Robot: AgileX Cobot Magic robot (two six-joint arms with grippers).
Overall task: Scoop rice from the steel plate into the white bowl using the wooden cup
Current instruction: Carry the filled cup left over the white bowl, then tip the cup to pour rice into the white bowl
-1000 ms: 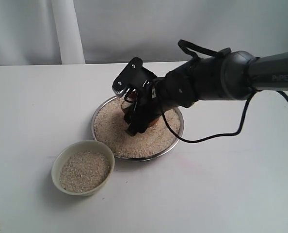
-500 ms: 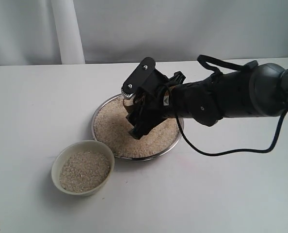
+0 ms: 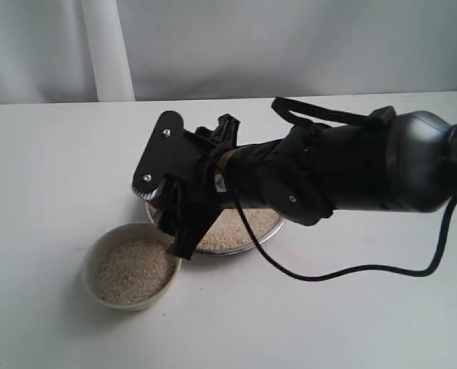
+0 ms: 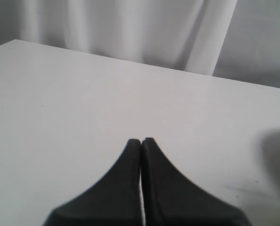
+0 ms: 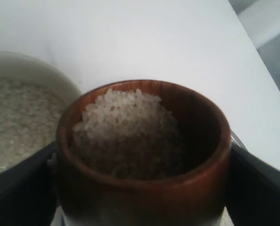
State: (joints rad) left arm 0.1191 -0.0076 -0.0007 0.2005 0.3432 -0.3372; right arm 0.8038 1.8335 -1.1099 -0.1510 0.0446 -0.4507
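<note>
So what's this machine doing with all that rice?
The right pincer holds the wooden cup, full of rice, right at the edge of the white bowl; nothing is poured from it yet. The bowl already has rice in it, and more lies on the steel plate behind. The left pincer is shut over the table, handling nothing.
</note>
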